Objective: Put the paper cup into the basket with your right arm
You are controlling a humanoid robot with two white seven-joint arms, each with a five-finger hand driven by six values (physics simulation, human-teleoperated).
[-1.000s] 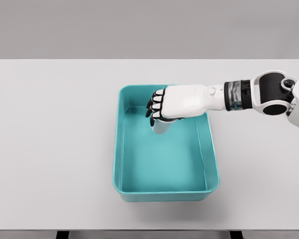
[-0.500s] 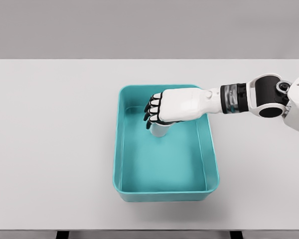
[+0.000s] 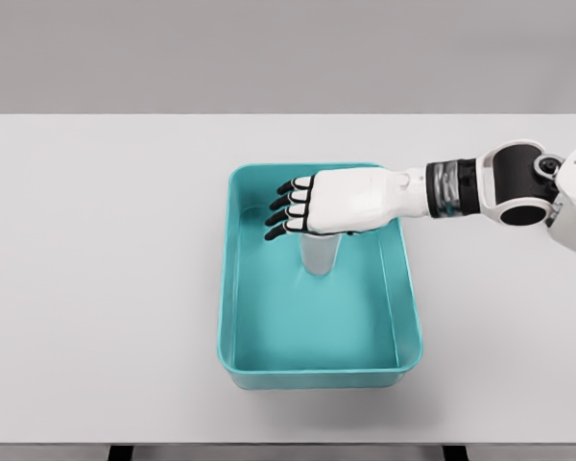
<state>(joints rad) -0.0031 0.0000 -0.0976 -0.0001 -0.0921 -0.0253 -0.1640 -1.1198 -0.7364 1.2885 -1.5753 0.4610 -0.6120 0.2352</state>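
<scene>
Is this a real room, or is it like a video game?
Probably a computer simulation, not a real room. The plain white table and grey wall look too clean and smooth. Only a teal basket, a paper cup and the right robot hand are there.

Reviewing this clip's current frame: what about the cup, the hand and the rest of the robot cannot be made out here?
- Paper cup, head view: its rim and upper part are hidden under the right hand, so any remaining contact cannot be told.
- Right hand's thumb, head view: hidden beneath the palm.
- Left arm: out of frame.
- Basket near inner wall, head view: hidden by its own rim.
</scene>
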